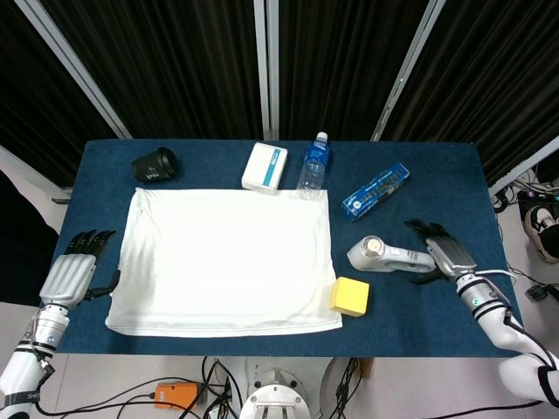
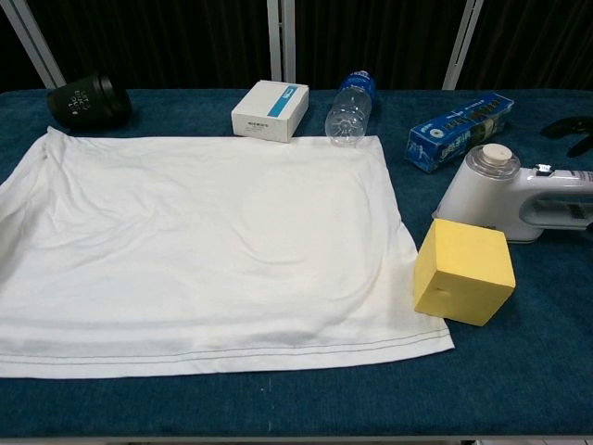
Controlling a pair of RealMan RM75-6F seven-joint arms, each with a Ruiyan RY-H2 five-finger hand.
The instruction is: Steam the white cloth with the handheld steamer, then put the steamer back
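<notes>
The white cloth (image 1: 227, 262) (image 2: 204, 250) lies spread flat over the middle of the blue table. The white handheld steamer (image 1: 389, 256) (image 2: 514, 195) lies on the table to the cloth's right, handle pointing right. My right hand (image 1: 445, 253) is just past that handle with its fingers apart and holds nothing; only its dark fingertips (image 2: 567, 128) show at the chest view's right edge. My left hand (image 1: 77, 275) is open over the table's left edge, off the cloth, and the chest view does not show it.
A yellow block (image 1: 350, 296) (image 2: 463, 271) sits at the cloth's front right corner, close to the steamer. Along the back stand a black cup (image 1: 155, 164) (image 2: 88, 97), a white box (image 1: 265, 167) (image 2: 271, 109), a water bottle (image 1: 312, 166) (image 2: 350, 107) and a blue box (image 1: 376, 189) (image 2: 459, 130).
</notes>
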